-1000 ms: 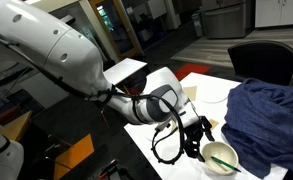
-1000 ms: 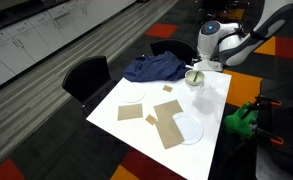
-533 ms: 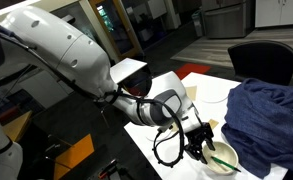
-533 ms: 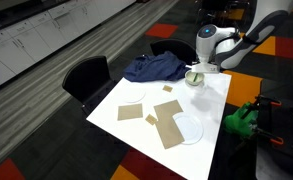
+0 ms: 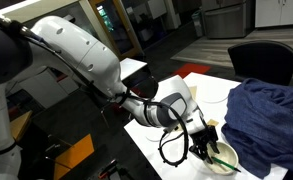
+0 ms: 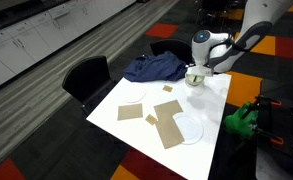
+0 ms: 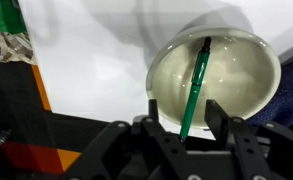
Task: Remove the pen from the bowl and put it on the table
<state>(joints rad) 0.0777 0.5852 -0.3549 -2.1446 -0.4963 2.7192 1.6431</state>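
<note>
Resting in the bowl (image 7: 238, 90): the pen (image 7: 196, 88), green, slanting from floor to rim. Bowl stands on the table (image 7: 96, 70) near its edge, just beside a blue cloth (image 5: 268, 110). Gripper (image 7: 183, 124): over the bowl, jaws apart, pen's near end between them, ungripped

Soft indoor light, low-resolution views, blurred wrist foreground.

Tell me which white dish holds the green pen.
The deep bowl beneath the tool, next to the blue cloth; the pen leans inside it. Both flat plates lie bare.
</note>
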